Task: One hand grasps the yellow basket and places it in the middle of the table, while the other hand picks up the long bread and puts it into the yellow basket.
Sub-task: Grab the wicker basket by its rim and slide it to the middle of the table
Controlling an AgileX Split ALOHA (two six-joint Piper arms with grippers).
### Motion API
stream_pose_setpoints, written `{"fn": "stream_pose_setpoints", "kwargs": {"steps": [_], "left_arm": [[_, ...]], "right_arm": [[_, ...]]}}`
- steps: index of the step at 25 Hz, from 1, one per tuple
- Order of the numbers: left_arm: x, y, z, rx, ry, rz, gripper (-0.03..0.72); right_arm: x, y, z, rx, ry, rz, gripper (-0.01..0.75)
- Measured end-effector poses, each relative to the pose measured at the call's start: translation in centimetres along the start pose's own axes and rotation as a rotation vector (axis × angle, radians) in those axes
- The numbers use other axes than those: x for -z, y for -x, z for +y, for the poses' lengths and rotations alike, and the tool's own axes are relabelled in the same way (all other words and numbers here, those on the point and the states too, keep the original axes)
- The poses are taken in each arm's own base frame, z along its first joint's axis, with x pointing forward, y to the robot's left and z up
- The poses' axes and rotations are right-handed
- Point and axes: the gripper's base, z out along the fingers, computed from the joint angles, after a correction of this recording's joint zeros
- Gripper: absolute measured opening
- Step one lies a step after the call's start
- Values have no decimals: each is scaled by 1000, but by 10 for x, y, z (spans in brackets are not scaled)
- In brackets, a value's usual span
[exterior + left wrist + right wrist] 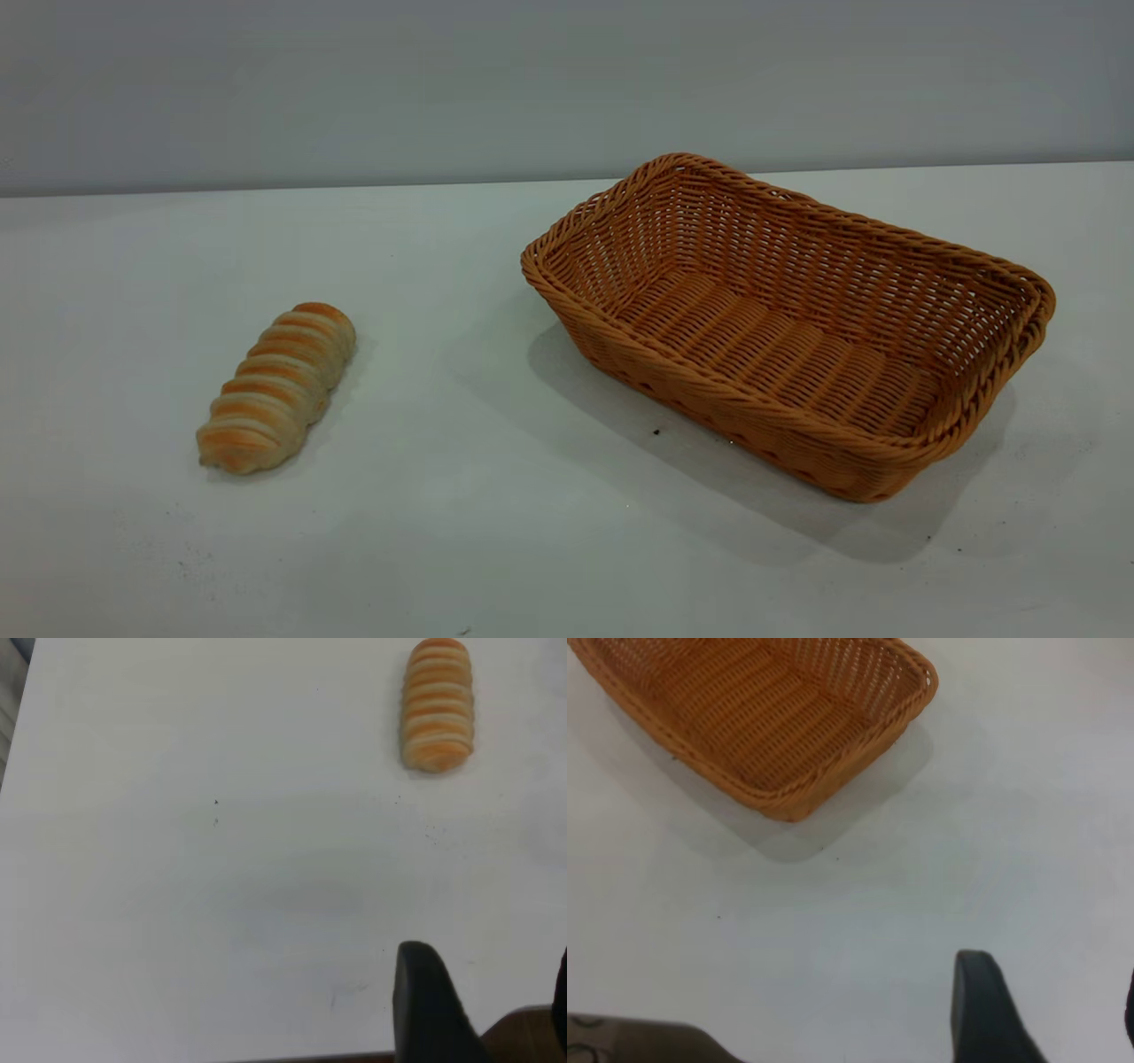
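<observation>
Plain white counter (496, 532) w/ a few tiny dark specks, grey wall behind. In the exterior view no arms show.

The yellow basket (886, 239), rectangular woven wicker w/ braided rim and flared sides, sits on the right half of the counter, turned at an angle, nothing inside. The long bread (277, 387), a small pale loaf w/ orange-brown ridged stripes, lies on the left half, well apart from the basket, also angled.

Left wrist view: the left claw (496, 1010) hangs over bare counter, one black finger (430, 1010) in view and a sliver of the other at the frame edge, wide gap btwn them, so spread, holding nothing. Bread (437, 704) lies farther off, not touched.

Right wrist view: the right claw (1059, 1010) likewise over bare counter, one finger (988, 1010) visible plus an edge of the second, spread apart, nothing in it. Basket (788, 802) lies ahead, apart from the claw.
</observation>
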Motion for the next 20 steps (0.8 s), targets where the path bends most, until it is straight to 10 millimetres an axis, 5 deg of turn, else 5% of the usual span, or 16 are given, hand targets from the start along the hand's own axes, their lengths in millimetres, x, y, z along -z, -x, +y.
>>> {"fn": "stream_pose_setpoints", "kwargs": {"steps": [14,20], "left_arm": [[1,1,0,32,-9,-12,414],[15,33,-4,81,-74,-291,414]], "right_arm": [[0,1,1,-12,9,-11,365],[3,25,6,-109,78,-257,365]]}}
